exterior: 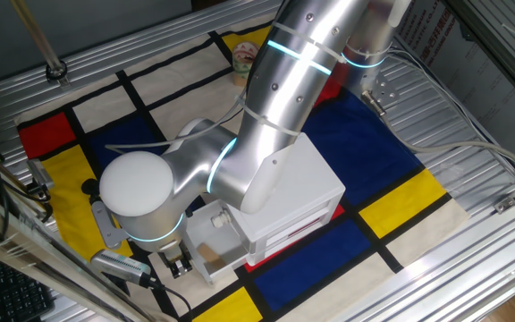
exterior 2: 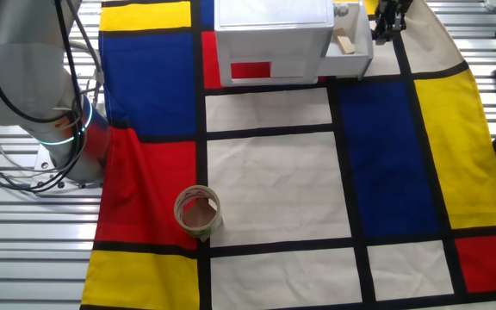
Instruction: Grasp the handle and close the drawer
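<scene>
The white cabinet (exterior: 307, 188) stands on the checked cloth, and it also shows in the other fixed view (exterior 2: 274, 34). Its drawer (exterior: 211, 249) is pulled out, with a small wooden block (exterior 2: 344, 43) lying inside the drawer (exterior 2: 351, 62). My gripper (exterior: 180, 264) hangs right at the drawer's front panel, pointing down. It shows as a dark shape just beyond the panel in the other fixed view (exterior 2: 384, 30). Its two fingers stand a little apart. The handle is hidden behind the fingers, and I cannot tell whether they touch it.
A roll of tape (exterior 2: 198, 213) lies on the cloth well away from the cabinet. It stands at the far edge behind the arm. The arm's base (exterior 2: 67, 146) and cables sit beside the cloth. A camera is mounted near the gripper.
</scene>
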Controlling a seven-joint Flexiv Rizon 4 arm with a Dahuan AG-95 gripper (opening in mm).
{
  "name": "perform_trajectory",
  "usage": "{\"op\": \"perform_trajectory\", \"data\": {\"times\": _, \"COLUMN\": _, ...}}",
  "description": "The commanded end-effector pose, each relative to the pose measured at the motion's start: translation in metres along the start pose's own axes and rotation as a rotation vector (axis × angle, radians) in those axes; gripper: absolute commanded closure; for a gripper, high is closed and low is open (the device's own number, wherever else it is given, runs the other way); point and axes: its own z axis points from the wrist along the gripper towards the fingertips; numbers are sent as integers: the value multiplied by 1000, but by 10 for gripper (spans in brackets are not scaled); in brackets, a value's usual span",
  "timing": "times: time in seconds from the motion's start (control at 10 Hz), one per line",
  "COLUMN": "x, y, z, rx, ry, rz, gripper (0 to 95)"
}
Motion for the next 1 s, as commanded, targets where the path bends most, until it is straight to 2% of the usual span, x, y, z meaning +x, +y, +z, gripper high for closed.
{"op": "perform_trajectory", "data": {"times": 0.1, "x": 1, "y": -1, "z": 0, "rx": 2, "ry": -3, "rz": -2, "gripper": 950}}
{"op": "perform_trajectory", "data": {"times": 0.6, "x": 1, "y": -1, "z": 0, "rx": -3, "ry": 2, "rz": -18, "gripper": 950}}
{"op": "perform_trajectory", "data": {"times": 1.0, "x": 1, "y": -1, "z": 0, "rx": -18, "ry": 7, "rz": -76, "gripper": 950}}
